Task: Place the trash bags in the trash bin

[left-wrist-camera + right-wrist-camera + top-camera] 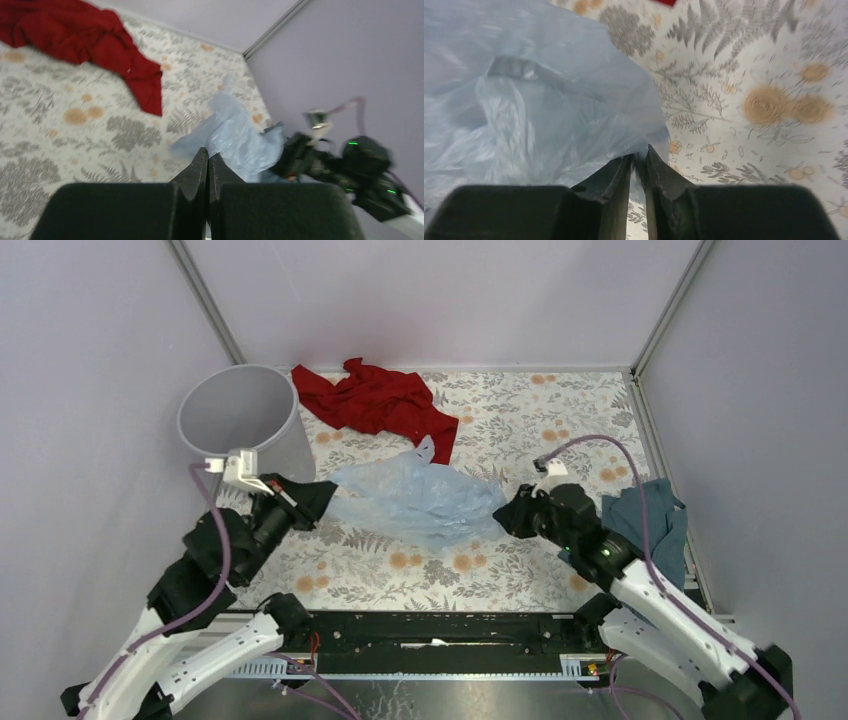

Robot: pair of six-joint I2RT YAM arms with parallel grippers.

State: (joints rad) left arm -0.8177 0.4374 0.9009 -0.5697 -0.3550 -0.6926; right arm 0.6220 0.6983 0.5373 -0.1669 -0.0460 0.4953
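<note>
The pale blue trash bag [420,498] lies spread in the middle of the floral mat, stretched between my two grippers. My left gripper [322,496] is shut at the bag's left edge. In the left wrist view its jaws [207,152] are pressed together where the bag's film [240,137] begins. My right gripper [512,514] is opening at the bag's right edge. The right wrist view shows film [534,90] at the tips [640,154]. The light grey trash bin [240,418] stands at the back left, just behind my left gripper, and looks empty.
A red cloth [380,400] lies crumpled at the back, right of the bin; it also shows in the left wrist view [90,35]. A dark teal cloth [652,515] lies at the right edge beside my right arm. Grey walls enclose the mat [560,420].
</note>
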